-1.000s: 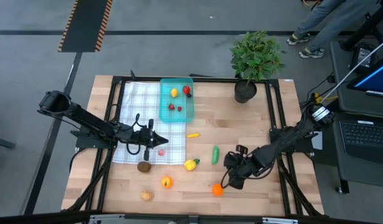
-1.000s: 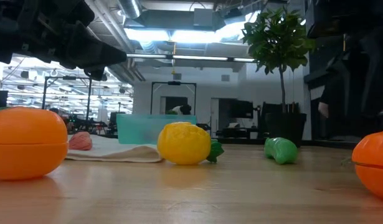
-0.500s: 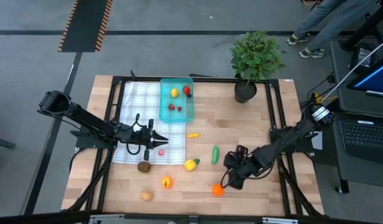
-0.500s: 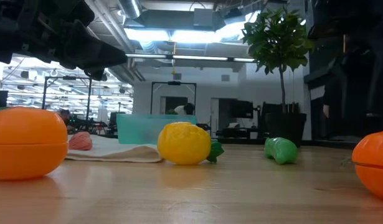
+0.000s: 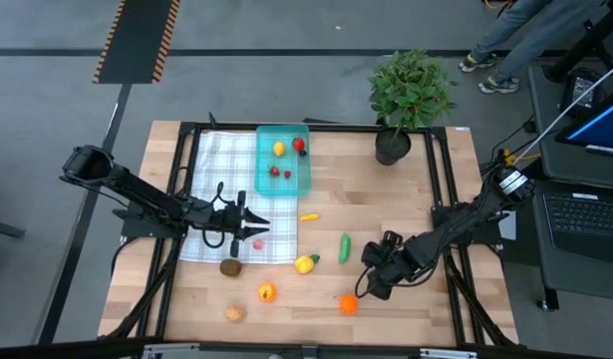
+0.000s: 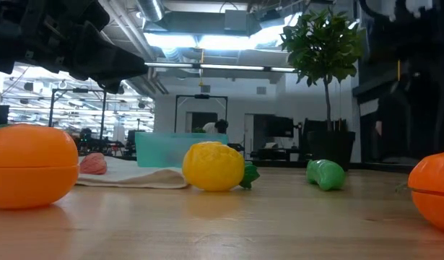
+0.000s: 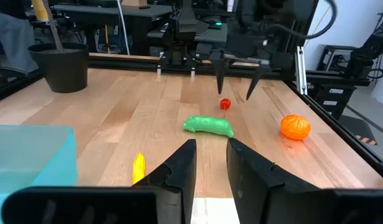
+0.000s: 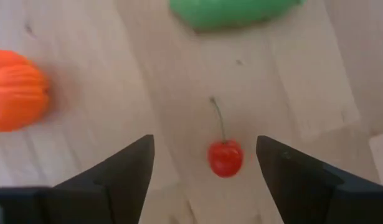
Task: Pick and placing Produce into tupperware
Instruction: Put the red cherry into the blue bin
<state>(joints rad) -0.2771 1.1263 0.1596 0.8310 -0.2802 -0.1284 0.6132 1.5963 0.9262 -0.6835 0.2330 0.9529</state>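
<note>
**Right gripper poised over a cherry; left gripper over the cloth**

The right gripper [image 8: 203,171] has its two dark fingers [image 8: 126,168] spread wide, and a small red cherry [image 8: 226,157] lies on the bare wood in the gap between them — not touched on either side, its thin stem pointing away from the wrist. In the left wrist view the same cherry [image 7: 225,104] sits just below the two tips that hang above it. Close by lie the green elongated piece [image 8: 231,12] and an orange fruit [image 8: 17,90], each clear of the fingers.

The cherry is a tiny, hard, smooth, near-round toy, surely very light. I judge it likely to roll or squirt out of a pinch, so the hold belongs on the round body, across its widest part, not on the slender stem.

The left gripper [image 7: 210,165] hovers over the white checked cloth [image 5: 221,165] with its fingers slightly parted and nothing between them; a small pink piece [image 5: 257,242] lies on the cloth near it.

The tupperware [image 5: 283,159] stands at the table's far side, over the cloth's far right corner — well apart from the cherry, and already holding one yellow and several red pieces. More produce is scattered over the near half of the wood.
</note>
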